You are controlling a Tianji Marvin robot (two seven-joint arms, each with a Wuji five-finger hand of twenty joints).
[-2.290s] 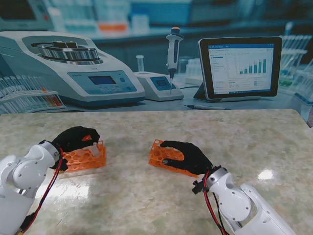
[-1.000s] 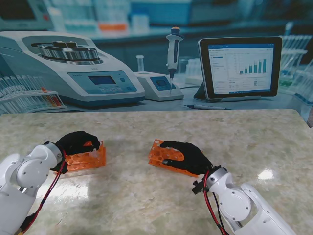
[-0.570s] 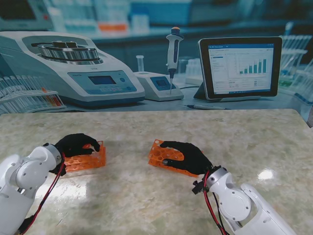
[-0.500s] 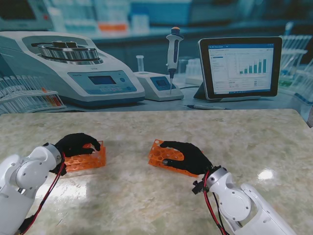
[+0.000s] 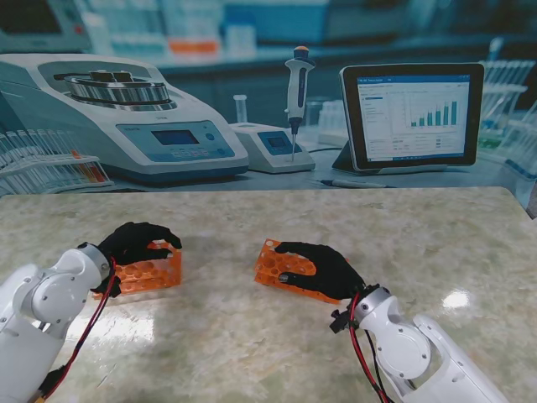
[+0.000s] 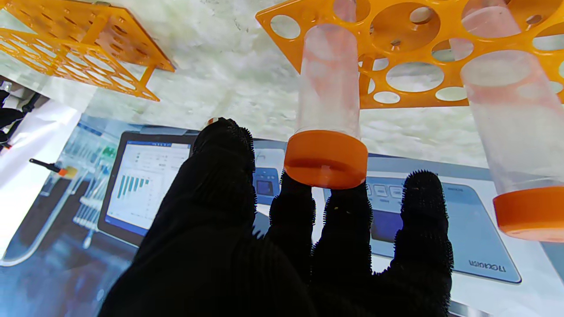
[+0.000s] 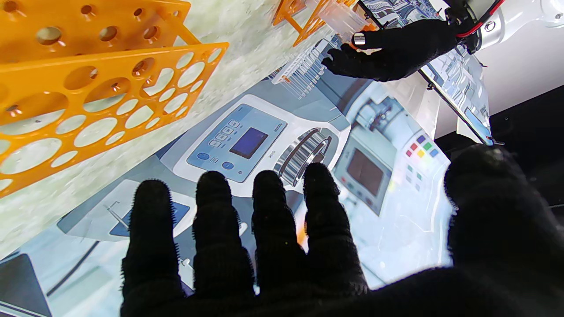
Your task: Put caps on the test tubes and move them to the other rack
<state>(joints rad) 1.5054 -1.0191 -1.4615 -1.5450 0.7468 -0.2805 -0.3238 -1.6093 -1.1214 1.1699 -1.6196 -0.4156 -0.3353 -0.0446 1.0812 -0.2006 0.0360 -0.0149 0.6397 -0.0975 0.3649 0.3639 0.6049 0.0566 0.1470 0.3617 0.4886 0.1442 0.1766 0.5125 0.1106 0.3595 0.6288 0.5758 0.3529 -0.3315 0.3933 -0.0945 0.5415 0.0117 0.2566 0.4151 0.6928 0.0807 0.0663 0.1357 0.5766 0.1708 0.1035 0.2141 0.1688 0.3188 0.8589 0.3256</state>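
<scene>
1. Left hand (image 5: 138,241) hovers over the left rack (image 5: 149,274) on the marbled surface (image 5: 252,336). Fingers (image 6: 339,229) apart, two tips touching the orange cap (image 6: 326,159) of a capped tube (image 6: 328,83) seated in the rack; nothing clamped.
2. A second capped tube (image 6: 513,123) stands in the same rack, just beside the first.
3. Right rack (image 5: 281,267) sits mid-surface, its holes empty in the right wrist view.
4. Right hand (image 5: 323,269) rests over that rack, fingers (image 7: 269,229) spread, holding nothing.
</scene>
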